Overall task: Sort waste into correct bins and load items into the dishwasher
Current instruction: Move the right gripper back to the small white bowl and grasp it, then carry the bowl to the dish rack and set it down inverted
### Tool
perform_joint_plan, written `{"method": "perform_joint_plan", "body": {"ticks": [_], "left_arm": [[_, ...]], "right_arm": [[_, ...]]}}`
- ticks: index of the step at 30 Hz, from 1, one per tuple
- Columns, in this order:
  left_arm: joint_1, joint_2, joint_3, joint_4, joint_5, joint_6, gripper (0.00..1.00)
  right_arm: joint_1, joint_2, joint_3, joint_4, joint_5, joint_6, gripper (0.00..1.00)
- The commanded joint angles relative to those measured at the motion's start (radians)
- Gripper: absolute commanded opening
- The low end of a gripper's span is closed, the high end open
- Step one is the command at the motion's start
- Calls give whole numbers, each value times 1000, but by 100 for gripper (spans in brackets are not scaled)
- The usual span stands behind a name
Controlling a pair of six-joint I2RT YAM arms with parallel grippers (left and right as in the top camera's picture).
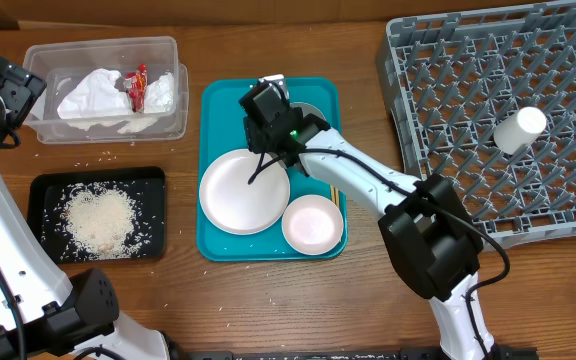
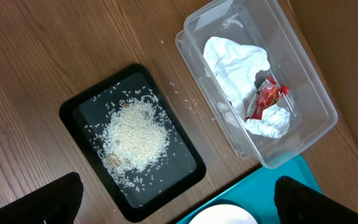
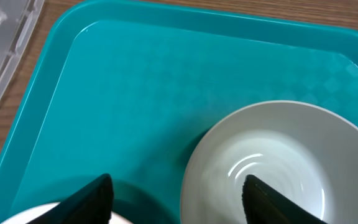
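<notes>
While most waste (image 1: 98, 95) is lying binned and the cup (image 1: 521, 130) racked, I am closing my right gripper (image 3: 179, 196) at the unloaded bowl (image 3: 278, 162).

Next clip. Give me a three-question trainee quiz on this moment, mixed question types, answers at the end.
1. True or false: the white cup lies in the dish rack.
2. The rice sits mostly in: A) the dish rack, B) the black tray, C) the white cup.
3. Which two pieces of waste lie in the clear tub?

Key: 1. True. 2. B. 3. The napkin and the red sauce packet.
</notes>
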Motion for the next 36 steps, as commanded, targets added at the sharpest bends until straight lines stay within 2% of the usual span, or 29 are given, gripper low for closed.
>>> {"method": "perform_joint_plan", "body": {"ticks": [1,4,8,19,23,27,30,36], "left_arm": [[-1,10,-5,-2,0,-13,100],[-1,10,-5,-2,0,-13,100],[-1,10,-5,-2,0,-13,100],[-1,10,-5,-2,0,-13,100],[-1,10,-5,-2,0,-13,100],[-1,10,-5,-2,0,-13,100],[-1,10,-5,-2,0,-13,100],[-1,10,-5,-2,0,-13,100]], "right_arm": [[6,35,1,18,45,4,65],[7,50,1,24,47,2,63],[6,51,1,30,48,7,51],[7,82,1,22,48,6,40],[7,80,11,18,47,6,24],[7,80,42,-13,44,6,16],[7,76,77,-50,44,6,4],[3,29,190,-180,45,30,4]]}}
